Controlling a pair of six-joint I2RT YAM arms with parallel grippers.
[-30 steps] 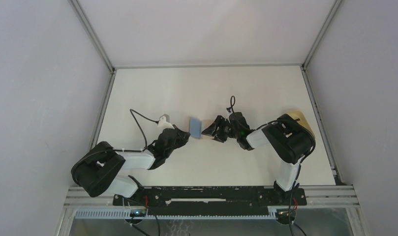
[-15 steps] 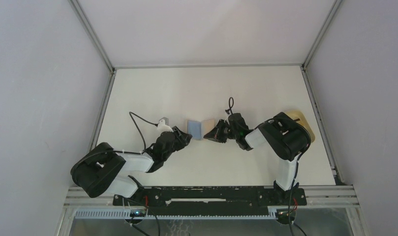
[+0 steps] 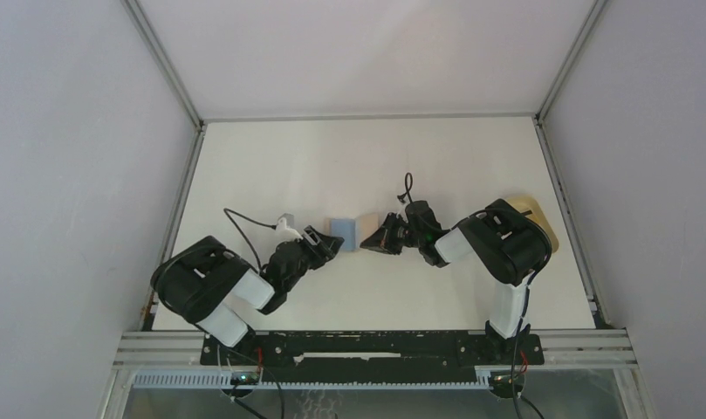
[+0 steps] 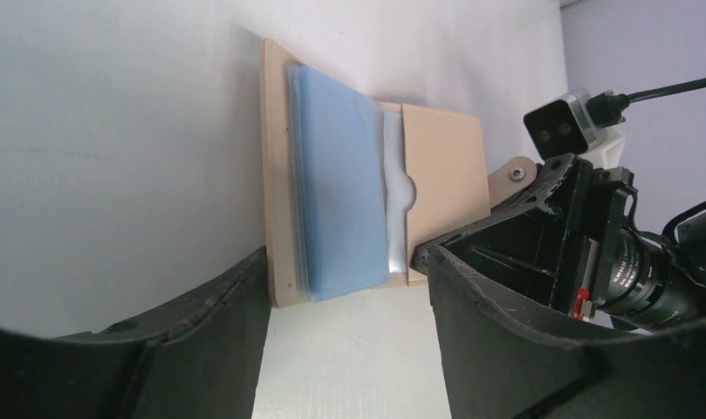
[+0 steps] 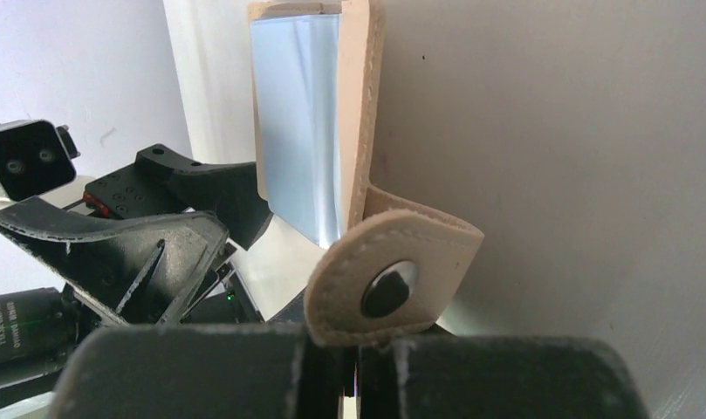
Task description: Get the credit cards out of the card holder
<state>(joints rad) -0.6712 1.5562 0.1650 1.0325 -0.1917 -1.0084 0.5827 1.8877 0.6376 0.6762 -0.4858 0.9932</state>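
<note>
Right gripper (image 5: 349, 349) is clamped shut on the snap-tab end of the card holder (image 4: 445, 175) — the tan wallet sits mid-way across the table (image 3: 332, 157). Left gripper (image 4: 345, 288) has its jaws well apart, gripping nothing, just left of the light blue card (image 4: 340, 192) — this lies inside the open holder

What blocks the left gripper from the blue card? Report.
Likely nothing, so yes: the open left gripper faces the blue card, exposed in the card holder the right gripper pinches.
</note>
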